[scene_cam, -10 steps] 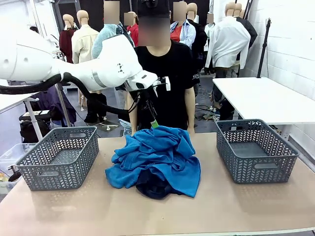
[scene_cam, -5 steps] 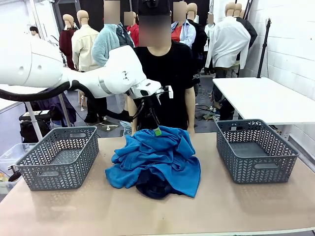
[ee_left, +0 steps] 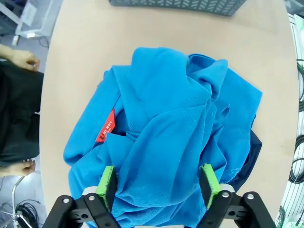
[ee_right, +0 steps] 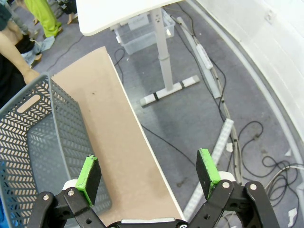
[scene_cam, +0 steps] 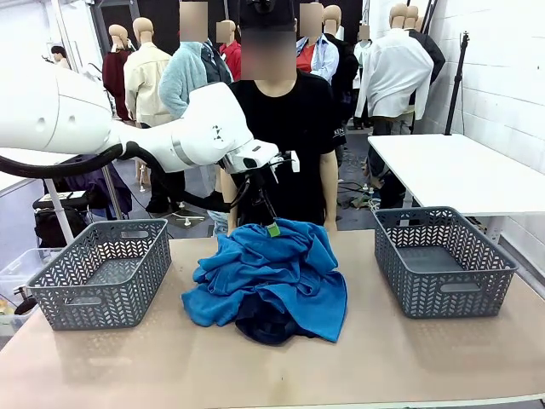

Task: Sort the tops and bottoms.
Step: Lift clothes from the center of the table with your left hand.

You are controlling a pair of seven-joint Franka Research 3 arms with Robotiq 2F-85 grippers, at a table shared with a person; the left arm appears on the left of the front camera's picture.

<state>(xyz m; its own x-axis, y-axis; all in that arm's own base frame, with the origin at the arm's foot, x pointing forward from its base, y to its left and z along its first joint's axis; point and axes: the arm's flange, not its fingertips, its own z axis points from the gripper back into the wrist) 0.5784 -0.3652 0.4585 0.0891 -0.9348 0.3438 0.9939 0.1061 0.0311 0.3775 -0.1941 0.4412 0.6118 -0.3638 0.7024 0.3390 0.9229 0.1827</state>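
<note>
A heap of bright blue tops (scene_cam: 272, 268) lies in the middle of the table, with the dark navy bottoms (scene_cam: 262, 328) peeking out under its front edge. My left gripper (scene_cam: 271, 223) is down on the far top of the heap. In the left wrist view its green pads (ee_left: 107, 183) stand wide apart, open, with blue tops (ee_left: 161, 137) bunched between them and the bottoms (ee_left: 254, 152) showing at the heap's edge. My right gripper (ee_right: 149, 178) is open and holds nothing, hanging over the table's edge and the floor beside the right basket (ee_right: 38, 142).
A grey basket (scene_cam: 102, 273) stands at the table's left and another grey basket (scene_cam: 443, 260) at its right. A person in a black shirt (scene_cam: 294, 136) stands at the far edge, hands (ee_left: 23, 59) near the heap. A red label (ee_left: 107, 127) shows on one top.
My left gripper has come down and slightly right onto the top of the blue heap. The heap and baskets have not moved.
</note>
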